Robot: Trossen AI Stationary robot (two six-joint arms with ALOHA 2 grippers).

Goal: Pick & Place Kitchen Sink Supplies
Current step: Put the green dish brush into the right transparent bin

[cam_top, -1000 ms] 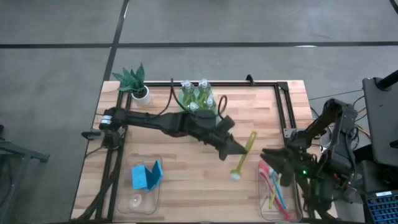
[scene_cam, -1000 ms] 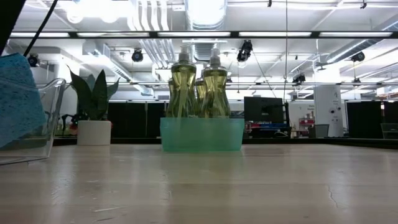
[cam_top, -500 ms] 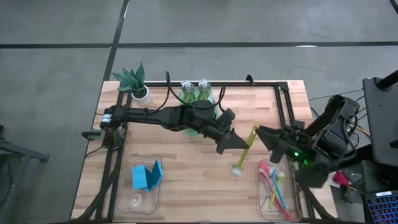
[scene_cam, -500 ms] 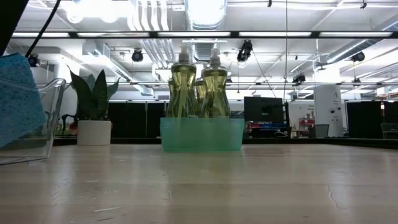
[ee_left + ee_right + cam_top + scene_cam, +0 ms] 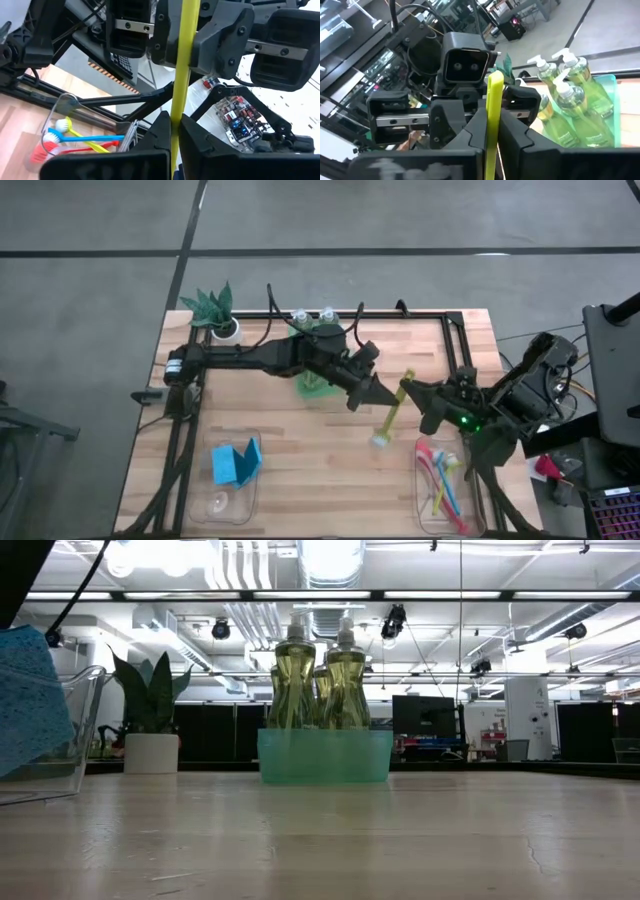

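A yellow long-handled brush (image 5: 392, 415) lies slantwise over the table's right half, with its pale head (image 5: 382, 442) toward the near edge. My left gripper (image 5: 383, 402) reaches in from the left and is shut on the handle. My right gripper (image 5: 418, 392) faces it from the right and is shut near the handle's far end. The yellow-green bottles (image 5: 320, 680) stand in the green tray (image 5: 325, 758). Blue sponges (image 5: 237, 463) sit in the near-left bin. Red, blue and yellow brushes (image 5: 440, 475) lie in the near-right bin. My left gripper pinches the middle of the brush's handle (image 5: 179, 95) between its two fingers, coming level from the table's left and lying across it. Whether the head touches the table cannot be told. My right gripper pinches the handle near its free end (image 5: 495, 95) between both fingers, coming from the table's right and lying across it.
The left arm passes over the green tray (image 5: 312, 387) at the far middle. A potted plant (image 5: 218, 310) stands at the far left corner. Clear bins sit at the near left (image 5: 222, 500) and near right (image 5: 422, 490). A dark frame rail (image 5: 455, 345) runs along the right side.
My right gripper has swung from above the near-right bin toward the far edge and left, up to the brush's handle end. My left gripper has carried the brush a little toward the far edge, keeping its slant. The bottles and sponges stayed put.
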